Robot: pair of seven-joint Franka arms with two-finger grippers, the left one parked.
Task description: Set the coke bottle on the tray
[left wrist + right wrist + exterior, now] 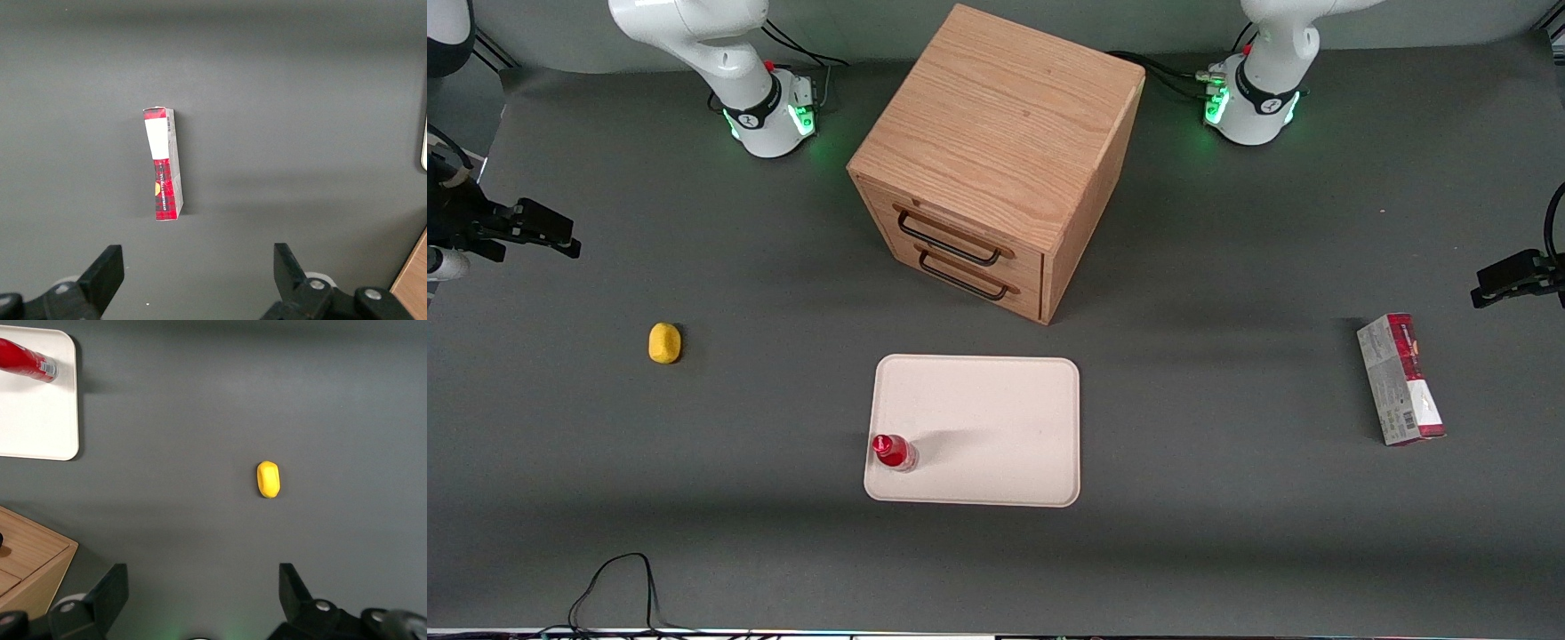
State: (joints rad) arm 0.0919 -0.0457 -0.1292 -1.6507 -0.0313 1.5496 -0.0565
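The coke bottle (893, 452), slim and red with a red cap, stands upright on the cream tray (996, 418), in the tray's corner nearest the front camera, toward the working arm's end. My right gripper (551, 236) hangs high over the working arm's end of the table, well away from the tray. In the right wrist view the gripper (203, 577) is open with nothing between its fingers, and the bottle (27, 359) shows on the tray (40, 420).
A wooden two-drawer cabinet (996, 151) stands farther from the front camera than the tray. A small yellow object (664, 343) lies on the mat between my gripper and the tray. A red-and-grey carton (1400, 378) lies toward the parked arm's end.
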